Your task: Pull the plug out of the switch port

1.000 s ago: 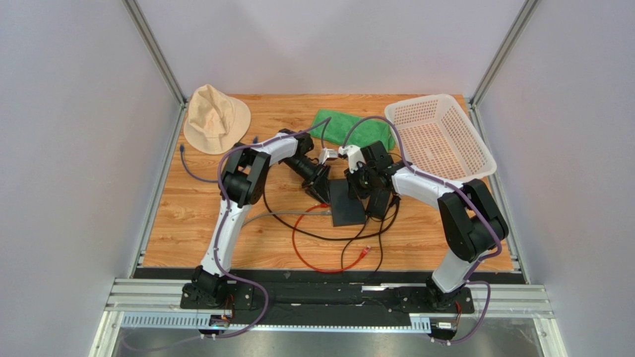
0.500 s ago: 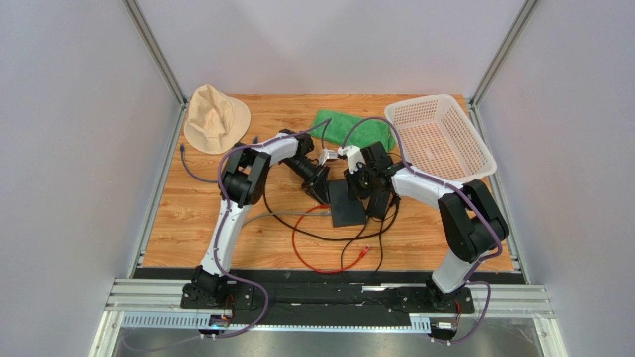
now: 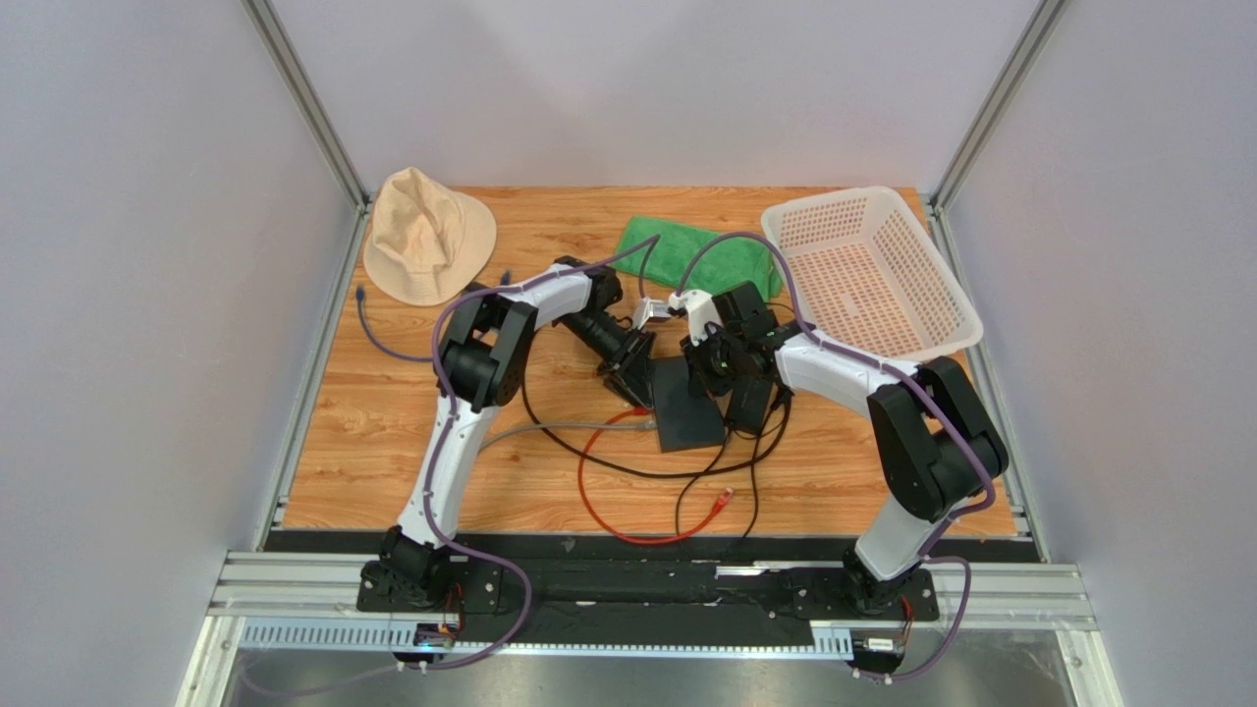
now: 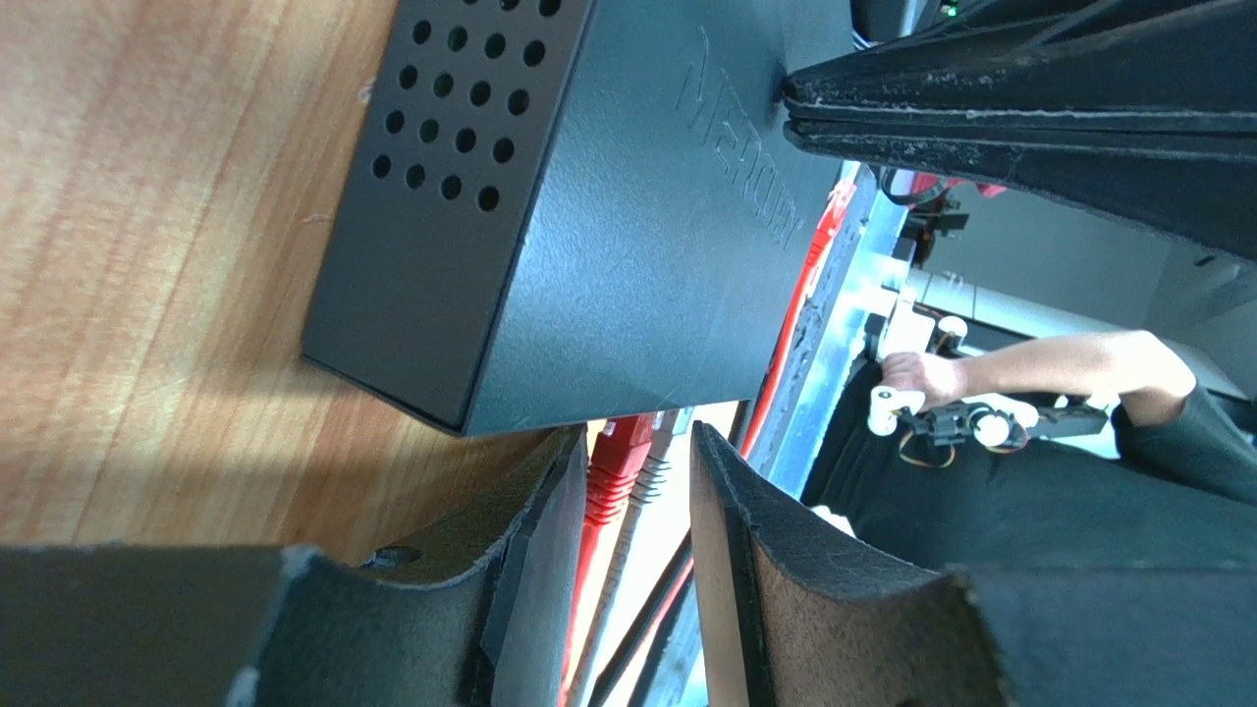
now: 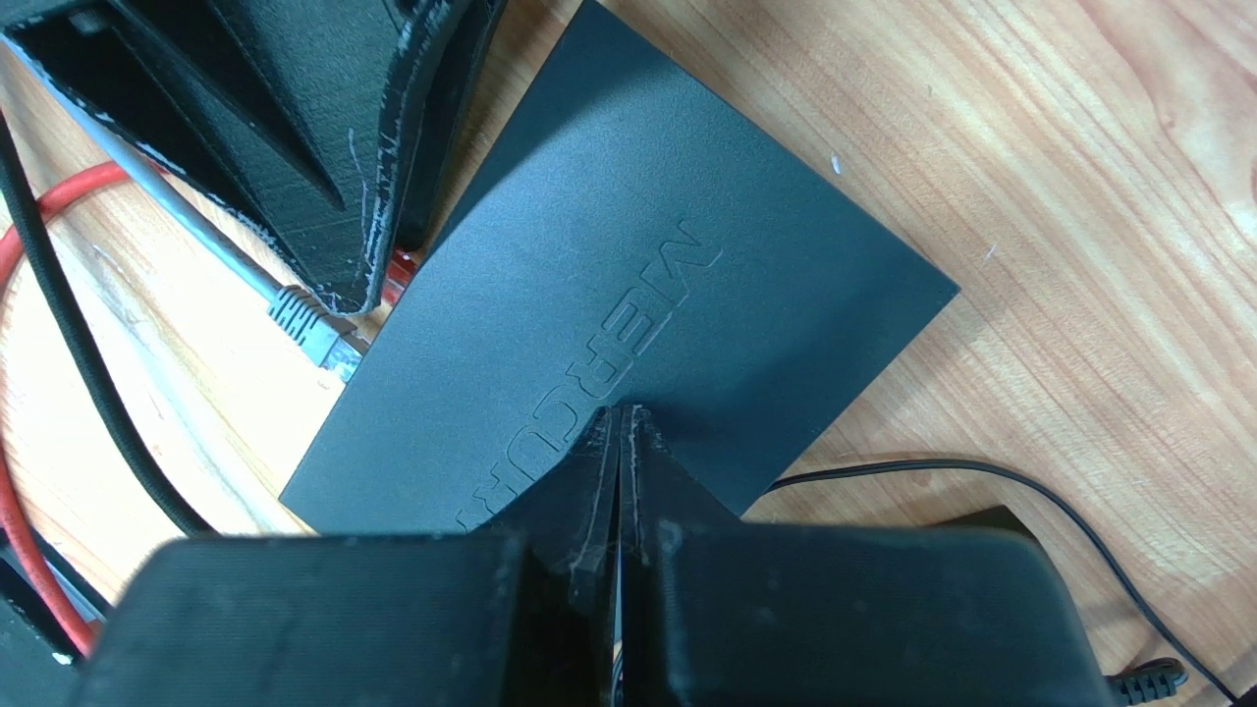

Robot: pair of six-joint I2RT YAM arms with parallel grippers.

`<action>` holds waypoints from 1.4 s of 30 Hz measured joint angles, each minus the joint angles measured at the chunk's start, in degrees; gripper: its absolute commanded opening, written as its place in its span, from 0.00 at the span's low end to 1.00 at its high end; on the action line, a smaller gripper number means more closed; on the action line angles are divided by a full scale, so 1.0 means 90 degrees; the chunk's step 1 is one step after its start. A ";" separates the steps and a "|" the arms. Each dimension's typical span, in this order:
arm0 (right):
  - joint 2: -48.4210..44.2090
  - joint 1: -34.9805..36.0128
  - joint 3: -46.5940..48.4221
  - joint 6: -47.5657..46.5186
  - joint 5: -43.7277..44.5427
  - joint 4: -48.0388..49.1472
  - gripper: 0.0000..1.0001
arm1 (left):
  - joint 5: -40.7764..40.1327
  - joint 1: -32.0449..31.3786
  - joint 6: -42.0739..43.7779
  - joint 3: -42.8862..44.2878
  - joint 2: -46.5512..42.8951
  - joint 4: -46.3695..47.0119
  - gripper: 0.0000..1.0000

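The switch (image 3: pixel 688 405) is a flat matte black box on the wooden table, also in the left wrist view (image 4: pixel 590 221) and the right wrist view (image 5: pixel 635 324). A red plug (image 4: pixel 617 457) and a grey plug (image 4: pixel 660 447) sit side by side in its edge ports. My left gripper (image 4: pixel 638 449) is open, and its jaws straddle both plugs with a gap on the grey side. From above, the left gripper (image 3: pixel 638 380) is at the switch's left far corner. My right gripper (image 5: pixel 620 420) is shut, with its tips pressed on the switch's top.
A black power adapter brick (image 3: pixel 753 401) lies right of the switch. Red (image 3: pixel 620 508), grey and black cables loop in front. A green cloth (image 3: pixel 694 251), a white basket (image 3: pixel 871 273) and a beige hat (image 3: pixel 428 233) sit at the back.
My left gripper has edged slightly toward the switch's plug side. My right gripper stays pressed on the switch.
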 measured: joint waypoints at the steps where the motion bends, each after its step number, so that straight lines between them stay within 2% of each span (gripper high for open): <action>1: 0.0000 0.0000 0.0000 0.0000 -0.0002 0.0000 0.00 | -0.0027 -0.0010 -0.0046 0.0000 0.0000 0.0000 0.41; 9: -0.0002 0.0005 -0.0002 0.0002 -0.0036 -0.0029 0.00 | -0.0304 -0.0107 -0.0260 0.0010 0.0000 -0.0027 0.27; 15: -0.0007 0.0005 -0.0002 0.0002 -0.0041 -0.0034 0.00 | -0.0289 -0.0121 -0.0240 0.0010 0.0000 -0.0058 0.00; 42: -0.0068 0.0005 -0.0085 0.0002 -0.0029 0.0029 0.00 | -0.0296 -0.0012 0.0126 0.0056 0.0000 -0.0238 0.00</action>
